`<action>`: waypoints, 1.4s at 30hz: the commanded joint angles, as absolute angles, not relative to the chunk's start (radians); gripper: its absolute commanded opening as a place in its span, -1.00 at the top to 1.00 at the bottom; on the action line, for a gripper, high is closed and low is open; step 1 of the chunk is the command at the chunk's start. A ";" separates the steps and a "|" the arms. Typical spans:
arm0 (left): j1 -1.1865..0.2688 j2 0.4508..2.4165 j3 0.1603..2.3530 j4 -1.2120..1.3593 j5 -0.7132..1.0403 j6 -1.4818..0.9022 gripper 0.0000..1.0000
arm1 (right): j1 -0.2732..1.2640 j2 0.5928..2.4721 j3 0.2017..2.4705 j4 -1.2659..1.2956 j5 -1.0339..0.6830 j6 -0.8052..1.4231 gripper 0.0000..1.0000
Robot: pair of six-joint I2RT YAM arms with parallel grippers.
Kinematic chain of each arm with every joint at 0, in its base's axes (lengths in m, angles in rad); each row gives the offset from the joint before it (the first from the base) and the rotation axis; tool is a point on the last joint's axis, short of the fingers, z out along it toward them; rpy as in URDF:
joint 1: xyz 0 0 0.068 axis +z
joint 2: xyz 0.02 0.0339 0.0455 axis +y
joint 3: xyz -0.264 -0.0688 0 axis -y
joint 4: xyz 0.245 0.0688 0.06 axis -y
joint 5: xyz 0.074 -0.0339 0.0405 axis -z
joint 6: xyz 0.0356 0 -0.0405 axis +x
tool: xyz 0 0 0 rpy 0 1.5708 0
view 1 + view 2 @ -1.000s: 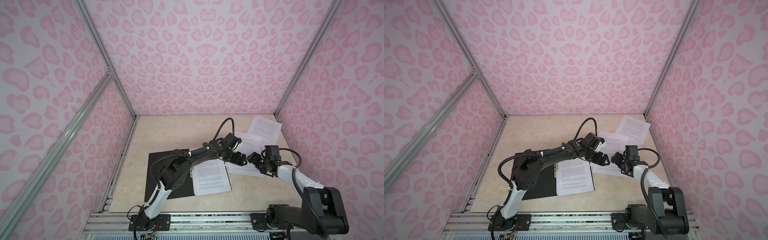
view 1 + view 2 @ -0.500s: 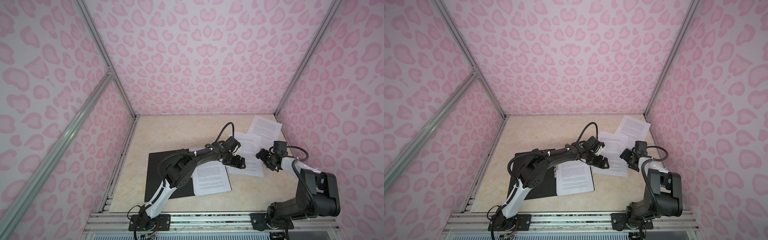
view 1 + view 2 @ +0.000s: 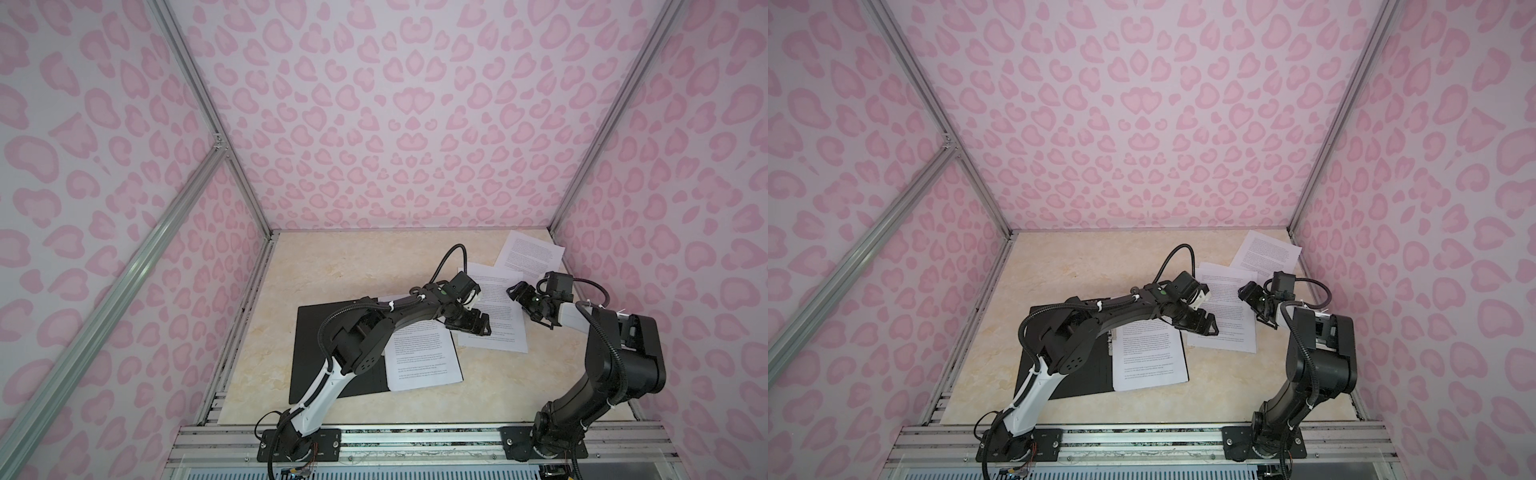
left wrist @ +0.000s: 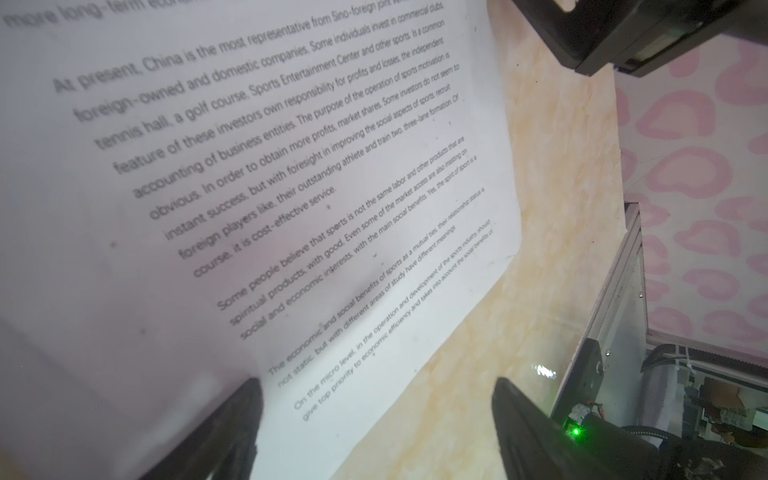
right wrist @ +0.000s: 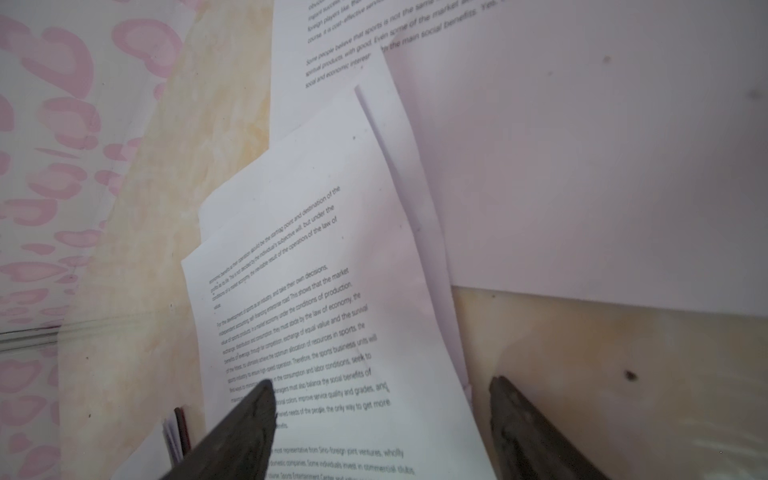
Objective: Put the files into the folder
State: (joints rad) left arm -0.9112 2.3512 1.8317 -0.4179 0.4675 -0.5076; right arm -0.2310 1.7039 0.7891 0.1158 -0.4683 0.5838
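Note:
The folder (image 3: 332, 353) (image 3: 1067, 365) lies open on the left, its black inside up. One printed file (image 3: 422, 357) (image 3: 1148, 357) rests on its right half. More files (image 3: 498, 307) (image 3: 1225, 307) lie overlapped to the right, and another (image 3: 530, 255) sits at the back corner. My left gripper (image 3: 471, 326) (image 3: 1200, 326) (image 4: 378, 399) is open low over the middle file (image 4: 291, 166), straddling its edge. My right gripper (image 3: 515, 289) (image 3: 1246, 291) (image 5: 382, 399) is open at that pile's right side, over the edge of a printed file (image 5: 324, 311), holding nothing.
The pink patterned wall (image 3: 623, 291) stands close behind my right arm. A metal frame rail (image 3: 374, 436) runs along the table's front edge. Bare marble tabletop (image 3: 353, 270) stretches behind the folder.
My right gripper has drawn back from beside the left gripper toward the rear right, and its arm has folded up. The left gripper has come down lower; both stay open.

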 commanded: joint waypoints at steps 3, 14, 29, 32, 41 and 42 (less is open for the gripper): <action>-0.909 2.387 1.814 -0.501 0.396 -0.512 -0.76 | -0.241 1.687 0.773 0.054 -0.563 0.637 -0.62; -0.901 2.397 1.814 -0.498 0.397 -0.520 -0.75 | -0.247 1.553 0.748 0.008 -0.623 0.660 -0.62; -0.894 2.397 1.799 -0.484 0.406 -0.529 -0.73 | -0.237 1.353 0.621 -0.162 -0.584 0.575 -0.63; -0.894 2.395 1.793 -0.479 0.405 -0.532 -0.73 | -0.224 1.335 0.633 -0.207 -0.537 0.533 -0.57; -0.894 2.378 1.756 -0.457 0.407 -0.538 -0.73 | -0.133 1.402 0.748 -0.266 -0.388 0.479 -0.40; -0.894 2.377 1.756 -0.457 0.406 -0.539 -0.73 | -0.130 1.419 0.764 -0.267 -0.376 0.476 -0.38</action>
State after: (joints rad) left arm -0.8948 2.3482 1.7760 -0.3233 0.5262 -0.5373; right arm -0.1383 1.3880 0.7353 -0.2405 -0.4492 0.5091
